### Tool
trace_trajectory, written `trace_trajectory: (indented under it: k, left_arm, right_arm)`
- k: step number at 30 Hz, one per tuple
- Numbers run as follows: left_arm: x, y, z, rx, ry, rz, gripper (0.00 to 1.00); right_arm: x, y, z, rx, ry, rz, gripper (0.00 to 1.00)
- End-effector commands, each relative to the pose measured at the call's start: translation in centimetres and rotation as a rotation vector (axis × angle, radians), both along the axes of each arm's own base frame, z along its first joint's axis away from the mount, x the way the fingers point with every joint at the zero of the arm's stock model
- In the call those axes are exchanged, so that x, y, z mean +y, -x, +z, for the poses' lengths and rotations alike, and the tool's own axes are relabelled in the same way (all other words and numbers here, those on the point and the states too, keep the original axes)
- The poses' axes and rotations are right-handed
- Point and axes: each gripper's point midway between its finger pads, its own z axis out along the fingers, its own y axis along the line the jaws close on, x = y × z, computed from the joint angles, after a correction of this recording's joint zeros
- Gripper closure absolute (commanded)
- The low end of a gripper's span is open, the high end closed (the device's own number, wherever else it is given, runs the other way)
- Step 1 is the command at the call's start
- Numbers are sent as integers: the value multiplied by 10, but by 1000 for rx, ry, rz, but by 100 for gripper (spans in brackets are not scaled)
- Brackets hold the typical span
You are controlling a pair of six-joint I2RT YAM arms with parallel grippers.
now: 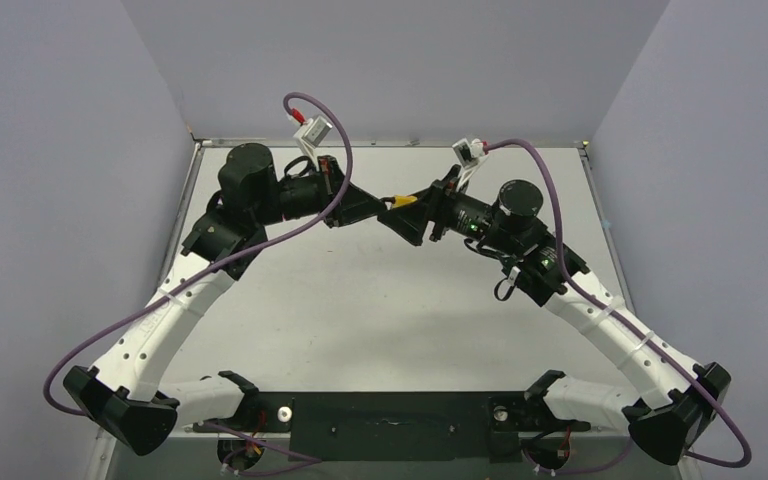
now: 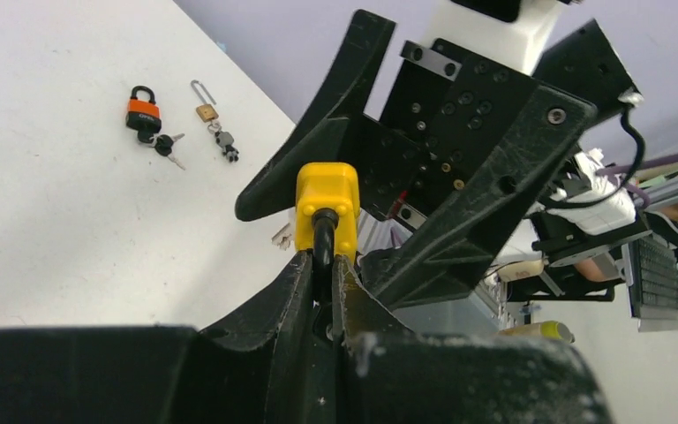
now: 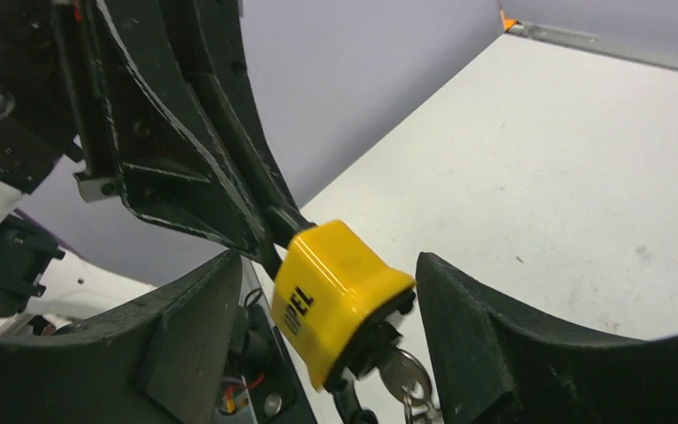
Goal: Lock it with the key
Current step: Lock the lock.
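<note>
- yellow padlock [image 3: 340, 296] is held in the air over the far middle of the table [image 3: 583, 177], between the two arms.
- left gripper [image 2: 322, 265] is clamped on the black shackle [image 2: 322, 231], with the body sticking out toward the right arm.
- right gripper [image 3: 327, 265] has its fingers apart on either side of the lock body and isn't gripping anything.
- key [image 3: 403, 375] sits in the keyway at the body's bottom end, with a ring hanging below it.
- I can't tell whether the shackle is seated or popped.
- Step in hand, as I read it: get the right fingers onto the key bow, not the body.
  - Slide along the lock axis to the key end and close flat on the bow.
  - Turn about the keyway axis.
  - The left arm should only hold firm against the torque.
- Risks:
  - The fingertips of the two arms are very close together and could collide.
  - The dangling ring could snag.
  - The shackle could twist in the left grip.
- Also on the table, well clear at the far side:
  - orange padlock [image 2: 142, 110] with keys
  - small brass padlock [image 2: 205, 111] with keys
</note>
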Motion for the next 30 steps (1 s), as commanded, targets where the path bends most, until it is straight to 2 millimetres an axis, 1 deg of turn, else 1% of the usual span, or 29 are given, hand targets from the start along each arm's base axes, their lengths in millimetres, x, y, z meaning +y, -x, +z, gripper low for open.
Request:
trace_trajectory:
  k: [1,2,3,4,5,6,9,10,12,15,19,21,24,27,30]
  left_arm:
    - [11,33,45,-201,62,-86,100]
    - [12,32,44,-214,52,-86,100]
    - [13,33,41,-208,42,-91,100]
    - [13,33,41,-217,36,-93,100]
    - [14,34,42,-218,35,-99,100]
    - [15,34,42,-221,33,-100,100]
    - [16,41,46,-240,38,-133,100]
    - [16,41,47,-243,41,-136,100]
    - [17,45,51,-250,50,-156,100]
    - [17,51,58,-243,74,-181,100]
    - [17,58,69,-239,121,-216,100]
    - [18,60,76,-239,147,-227,100]
    - [21,62,85,-250,172,-237,100]
    - [21,65,89,-244,184,-246,100]
    - [22,66,91,-244,187,-248,100]
  right_arm:
    - [-16,5,8,-32,-52,59,31]
    - [-20,9,16,-52,-76,76,30]
    - [-27,4,12,-39,-87,61,29]
    - [-32,11,23,-78,-114,83,28]
    - [-39,8,20,-64,-127,73,27]
    - [-42,14,24,-93,-146,98,27]
    - [-51,26,29,-99,-194,160,27]
    - [-52,30,35,-134,-216,181,28]
    - [-52,39,41,-141,-245,229,29]
    - [-51,46,41,-141,-247,269,31]
    - [-51,57,46,-164,-261,317,38]
    - [-51,60,46,-166,-256,330,40]
    - [-51,63,43,-168,-242,335,46]
    - [-52,62,36,-156,-218,324,48]
    - [-51,64,37,-158,-217,325,51]
